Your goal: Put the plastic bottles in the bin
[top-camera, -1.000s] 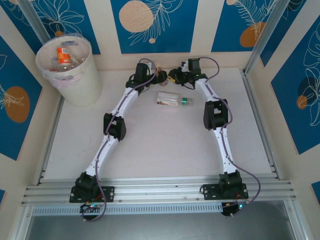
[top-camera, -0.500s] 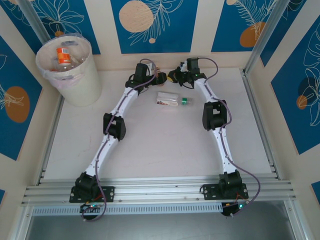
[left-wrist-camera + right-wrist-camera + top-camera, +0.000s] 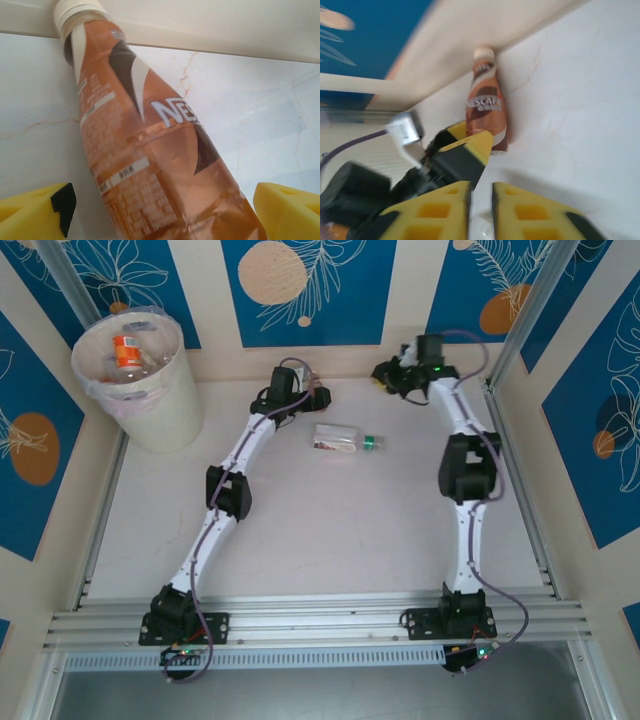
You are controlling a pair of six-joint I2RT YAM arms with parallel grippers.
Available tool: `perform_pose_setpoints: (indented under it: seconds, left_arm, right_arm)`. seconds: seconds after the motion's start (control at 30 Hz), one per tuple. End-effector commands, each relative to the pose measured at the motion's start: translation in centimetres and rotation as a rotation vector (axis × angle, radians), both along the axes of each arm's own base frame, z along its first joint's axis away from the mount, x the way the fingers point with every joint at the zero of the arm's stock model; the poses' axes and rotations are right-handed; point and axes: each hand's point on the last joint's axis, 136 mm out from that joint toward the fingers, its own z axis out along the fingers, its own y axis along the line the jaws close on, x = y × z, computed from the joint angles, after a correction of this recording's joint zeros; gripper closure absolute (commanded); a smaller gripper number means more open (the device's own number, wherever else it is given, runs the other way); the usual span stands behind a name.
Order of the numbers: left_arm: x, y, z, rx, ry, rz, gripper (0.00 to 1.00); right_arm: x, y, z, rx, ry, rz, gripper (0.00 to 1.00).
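Wide-open left end effector (image 3: 162, 195) straddles a brown-labelled clear plastic bottle (image 3: 145, 150) lying on the white counter (image 3: 260, 100); right end effector (image 3: 481, 192) closed, gripping nothing.

A robot lab cell: two arms (image 3: 225, 495) bolted to aluminium rails (image 3: 320, 625) at the tabletop's (image 3: 330, 530) near edge, with blue patterned panels (image 3: 300, 280) around it.

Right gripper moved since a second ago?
Yes. The right gripper has swung right along the back wall, away from the green-capped bottle, which lies where it did, and toward the right-hand rail.
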Motion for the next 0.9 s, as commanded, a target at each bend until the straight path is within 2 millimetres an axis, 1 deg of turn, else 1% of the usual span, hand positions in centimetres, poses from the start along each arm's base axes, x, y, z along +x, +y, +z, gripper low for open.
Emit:
perform_pose_setpoints:
  seconds: [0.0, 0.13, 0.2, 0.3, 0.43, 0.47, 0.53, 0.63, 0.67, 0.7, 0.77, 0.87]
  left_arm:
    - [-0.7, 2.9, -1.5, 0.085, 0.107, 0.083, 0.11]
    - [-1.0, 4.3, -1.7, 0.165, 0.124, 0.128, 0.17]
    - [-1.1, 5.6, -1.5, 0.232, 0.124, 0.155, 0.18]
    - [-1.2, 6.8, -1.2, 0.307, 0.113, 0.178, 0.22]
    - [-1.0, 7.3, -1.1, 0.328, 0.105, 0.183, 0.26]
    - [-1.0, 7.4, -1.1, 0.327, 0.104, 0.183, 0.29]
    - [-0.9, 7.7, -1.1, 0.338, 0.104, 0.197, 0.30]
    - [-0.8, 8.3, -0.8, 0.360, 0.095, 0.212, 0.31]
    - [-0.8, 8.4, -0.8, 0.369, 0.092, 0.214, 0.32]
    - [-0.7, 8.4, -0.7, 0.375, 0.088, 0.213, 0.33]
    - [-0.5, 8.3, -0.5, 0.371, 0.071, 0.200, 0.35]
    - [-0.1, 7.4, 0.1, 0.333, 0.033, 0.146, 0.40]
  right_arm:
    - [-2.7, -2.0, 3.1, -0.097, -0.087, -0.013, 0.67]
    - [-5.0, -2.3, 2.7, -0.107, -0.078, -0.024, 0.48]
    - [-6.1, -2.4, 2.7, -0.108, -0.081, -0.031, 0.40]
    - [-7.4, -2.8, 2.8, -0.121, -0.080, -0.048, 0.35]
    - [-8.6, -3.0, 3.1, -0.136, -0.080, -0.054, 0.32]
    - [-8.9, -3.1, 3.3, -0.142, -0.083, -0.060, 0.30]
    - [-9.2, -3.4, 3.2, -0.156, -0.081, -0.074, 0.27]
    - [-9.6, -3.7, 3.6, -0.165, -0.091, -0.086, 0.19]
    - [-9.8, -3.6, 3.8, -0.164, -0.098, -0.084, 0.13]
    - [-9.9, -3.6, 4.1, -0.162, -0.107, -0.086, 0.08]
    - [-10.3, -3.5, 4.6, -0.163, -0.133, -0.089, 0.02]
    - [-11.0, -3.9, 5.4, -0.176, -0.169, -0.107, 0.01]
